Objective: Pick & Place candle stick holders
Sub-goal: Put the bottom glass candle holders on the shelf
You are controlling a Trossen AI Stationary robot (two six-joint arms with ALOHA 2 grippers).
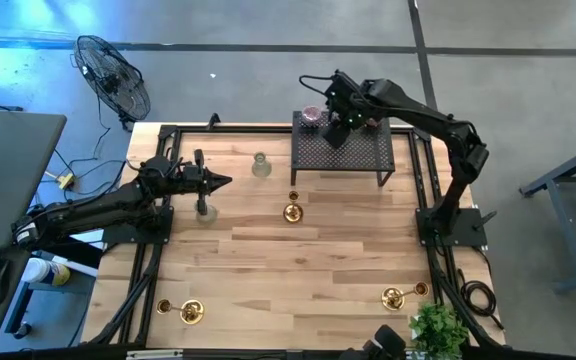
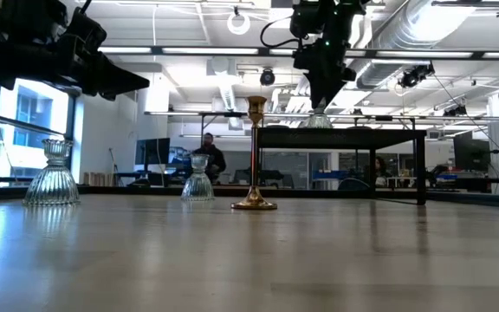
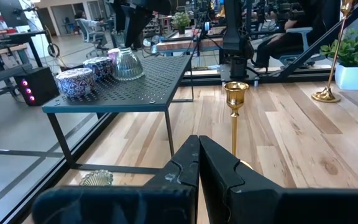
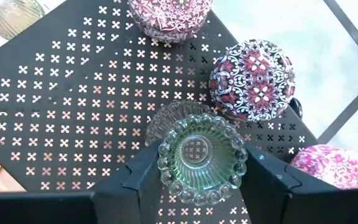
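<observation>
My right gripper [image 4: 201, 177] is over the black perforated rack [image 1: 353, 152] at the far side, part open around a pale-green glass holder [image 4: 199, 157]. My left gripper [image 1: 218, 182] hovers shut and empty above the table's left part, over a clear ribbed glass holder [image 1: 205, 210] that stands on its base. A second glass holder [image 1: 260, 165] and a brass holder [image 1: 291, 210] stand upright mid-table. Three pink patterned cups [image 4: 252, 79] sit on the rack. More brass holders stand near the front left [image 1: 190, 312] and front right [image 1: 393, 297]. My right gripper has the green holder's scalloped upper rim [image 4: 166, 171] between its two fingers, one on each side. The fingers come from above, pointing down. The holder stands upright, and its ribbed base [image 4: 169, 119] seems to rest on the rack's top.
A green plant [image 1: 438, 330] stands at the front right corner. The rack stands on thin legs above the table's far side. A black frame runs along the left and right edges. A fan [image 1: 113, 75] stands off the table's far left.
</observation>
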